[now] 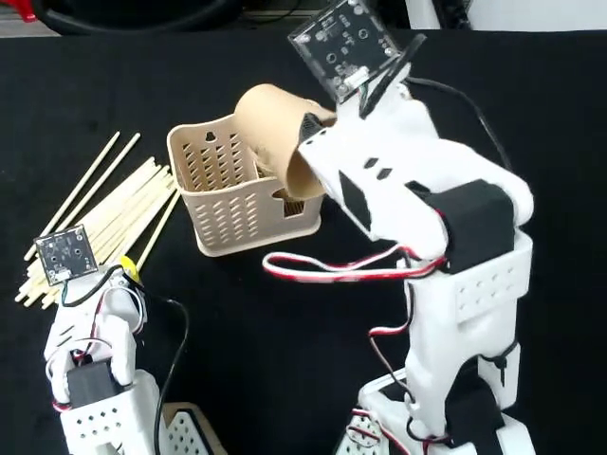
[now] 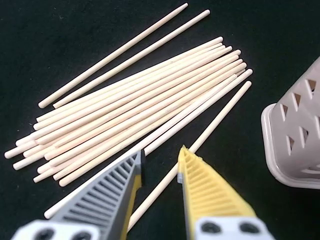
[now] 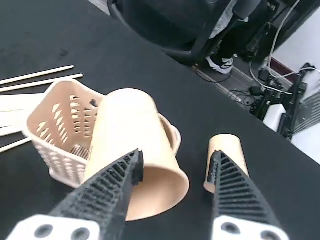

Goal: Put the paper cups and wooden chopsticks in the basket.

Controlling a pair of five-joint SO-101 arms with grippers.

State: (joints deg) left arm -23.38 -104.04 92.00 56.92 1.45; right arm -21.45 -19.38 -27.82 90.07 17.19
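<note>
Our right gripper [image 3: 176, 157] holds its ribbed black fingers spread wide, gripping nothing, one finger close by the cup [image 3: 132, 145]. The cup, smooth tapered tan paper, leans tilted on the rim of the basket [image 3: 50, 135], not yet inside. We judge that a gentle push at its mouth should tip it in base first. A second cup [image 3: 226, 150] lies on the black table [image 3: 50, 30]. Our left gripper [image 2: 162, 152], fingers partly open, hangs over the slim round chopsticks [image 2: 135, 100].
</note>
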